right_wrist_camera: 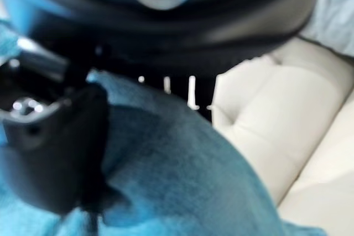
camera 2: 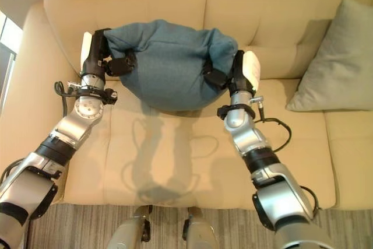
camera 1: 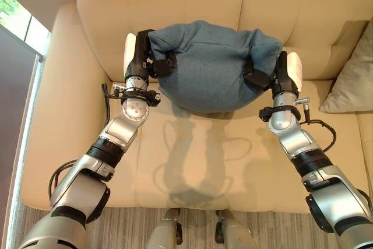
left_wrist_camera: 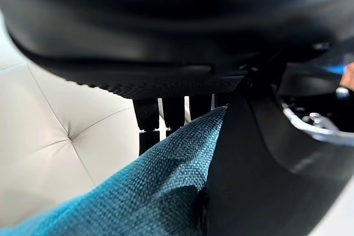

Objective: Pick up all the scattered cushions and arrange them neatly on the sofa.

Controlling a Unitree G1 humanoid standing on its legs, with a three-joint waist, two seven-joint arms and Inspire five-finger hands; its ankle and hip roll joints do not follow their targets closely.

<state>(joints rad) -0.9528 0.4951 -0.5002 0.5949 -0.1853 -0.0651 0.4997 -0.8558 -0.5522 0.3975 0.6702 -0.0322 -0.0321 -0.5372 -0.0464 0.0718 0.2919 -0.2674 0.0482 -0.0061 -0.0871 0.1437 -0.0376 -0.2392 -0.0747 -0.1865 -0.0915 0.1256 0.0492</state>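
Note:
A blue-grey cushion (camera 1: 210, 65) hangs between my two hands, just above the seat of the cream sofa (camera 1: 192, 161) and close to its backrest. My left hand (camera 1: 140, 53) grips the cushion's left end, thumb pressed into the front of the fabric. At the cushion's right end my right hand (camera 1: 282, 74) pinches it the same way. In the left wrist view the thumb (left_wrist_camera: 249, 158) digs into the blue weave (left_wrist_camera: 160, 186); in the right wrist view the thumb (right_wrist_camera: 55, 142) presses the cushion (right_wrist_camera: 182, 175).
A light grey cushion (camera 2: 338, 62) leans against the backrest on the neighbouring seat to the right. The sofa's left armrest (camera 1: 49, 115) borders the seat. Striped carpet (camera 1: 134, 225) lies before the sofa.

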